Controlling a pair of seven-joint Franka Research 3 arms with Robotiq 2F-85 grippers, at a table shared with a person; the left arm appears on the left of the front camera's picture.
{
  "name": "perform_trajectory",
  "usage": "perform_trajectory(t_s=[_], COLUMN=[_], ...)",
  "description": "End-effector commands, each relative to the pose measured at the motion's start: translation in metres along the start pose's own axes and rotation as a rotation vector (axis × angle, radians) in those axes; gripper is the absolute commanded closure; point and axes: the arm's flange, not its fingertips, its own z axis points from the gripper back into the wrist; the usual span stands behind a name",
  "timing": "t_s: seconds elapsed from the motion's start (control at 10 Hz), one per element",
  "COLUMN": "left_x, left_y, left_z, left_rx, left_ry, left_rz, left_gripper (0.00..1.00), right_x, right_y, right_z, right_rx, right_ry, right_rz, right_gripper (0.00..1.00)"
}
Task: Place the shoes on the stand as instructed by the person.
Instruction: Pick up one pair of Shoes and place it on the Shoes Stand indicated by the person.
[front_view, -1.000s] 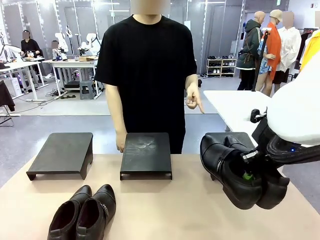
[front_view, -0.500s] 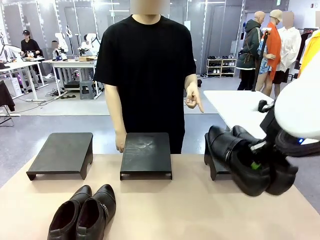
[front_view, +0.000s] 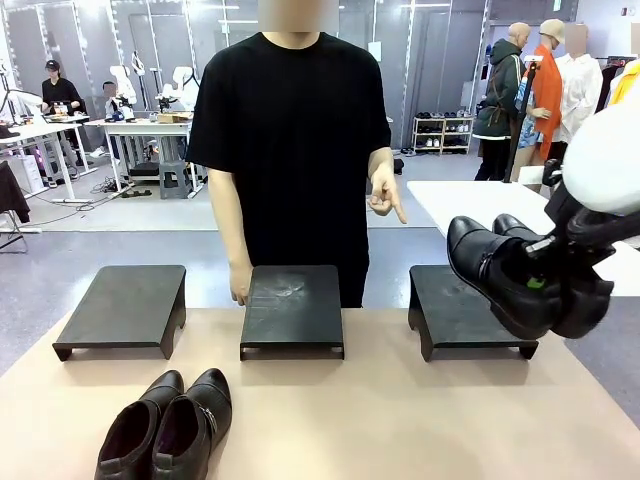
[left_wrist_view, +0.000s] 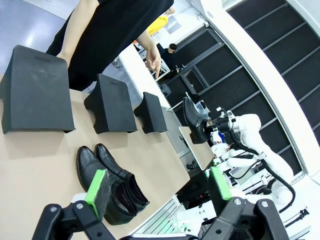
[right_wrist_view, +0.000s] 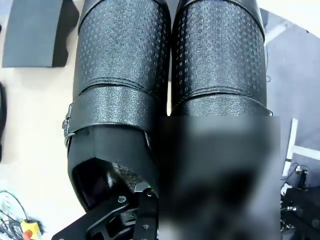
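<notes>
Tan table with three black stands, one shoe pair

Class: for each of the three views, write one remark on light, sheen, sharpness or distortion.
Front view: even room light, soft sheen on the table shoes, picture sharp. Left wrist view: rolled and wide-angle, so the table and stands slant; the open left gripper is sharp up close. Right wrist view: the held shoes sit very close, grain crisp, pale sheen across it.
</notes>
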Motion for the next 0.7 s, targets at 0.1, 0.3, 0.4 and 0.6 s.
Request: perform_trajectory(t_s=[0.1, 0.3, 0.4, 0.6], left_x=[0.002, 0.002, 0.002, 0.002], left_y=[0.0, 0.0, 0.0, 0.0], left_z=[0.001, 0.001, 0.001, 0.001], left_rx=[-0.012, -0.012, -0.012, -0.012], left_ry=[0.002, 0.002, 0.002, 0.002], left_rz=[-0.016, -0.016, -0.016, -0.016], left_gripper=[0.0, 0.0, 0.0, 0.0], right_x=[0.044, 0.061, 0.067, 0.079], right_y=[-0.001, -0.002, -0.002, -0.005], right_z=[-0.019, -0.04, -0.05, -0.071], right_rx=[-0.008, -0.024, -0.018, -0.015], right_ry=[-0.038, -0.051, -0.066, -0.095], right_rz=[0.018, -0.001, -0.002, -0.018], right_gripper=[0.91, 0.91, 0.91, 0.91])
